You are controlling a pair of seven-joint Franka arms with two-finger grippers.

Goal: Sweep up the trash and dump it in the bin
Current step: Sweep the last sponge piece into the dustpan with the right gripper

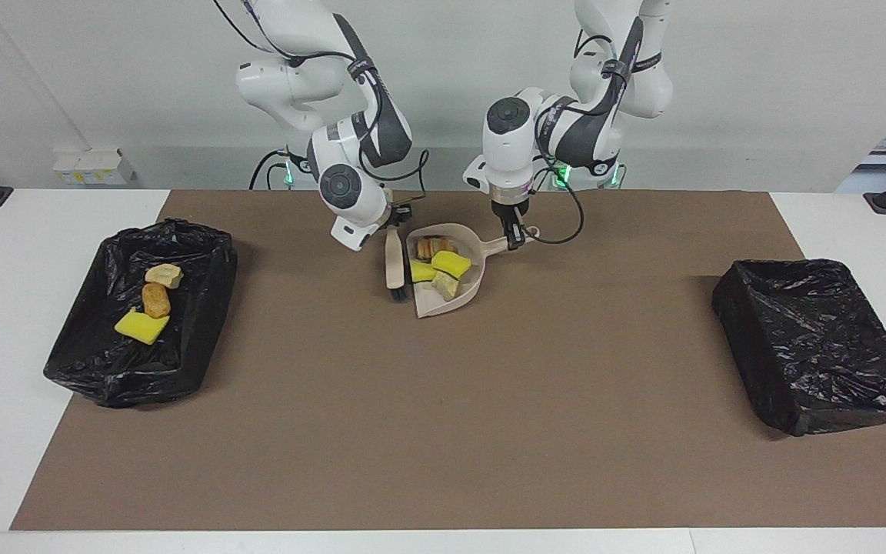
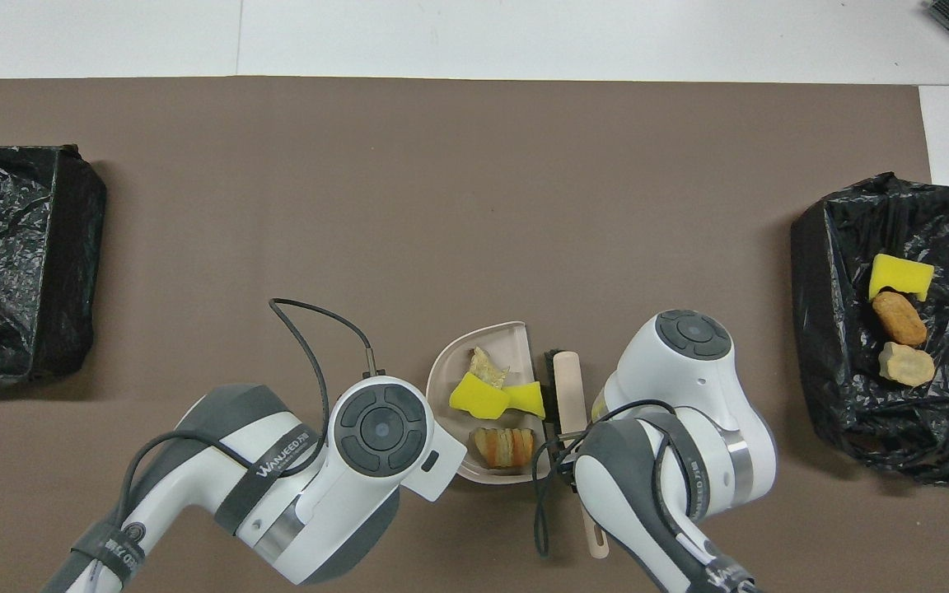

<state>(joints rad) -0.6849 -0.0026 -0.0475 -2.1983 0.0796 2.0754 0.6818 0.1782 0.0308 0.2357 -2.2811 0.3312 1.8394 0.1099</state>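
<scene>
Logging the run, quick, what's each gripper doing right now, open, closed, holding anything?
Left gripper: closed on the dustpan handle.
Right gripper: closed on the hand brush, beside the dustpan's open edge.

Lighting: bright, even, coming from above; soft short shadows lying beside the bins [image 1: 818,342] on the brown mat [image 1: 443,415]; bin liners glinting faintly; both views staying sharp, without blur

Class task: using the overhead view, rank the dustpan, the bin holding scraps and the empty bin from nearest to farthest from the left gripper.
1. Dustpan: held by its handle in the left gripper.
2. Empty bin: toward the left arm's end of the table.
3. Bin holding scraps: toward the right arm's end.
</scene>
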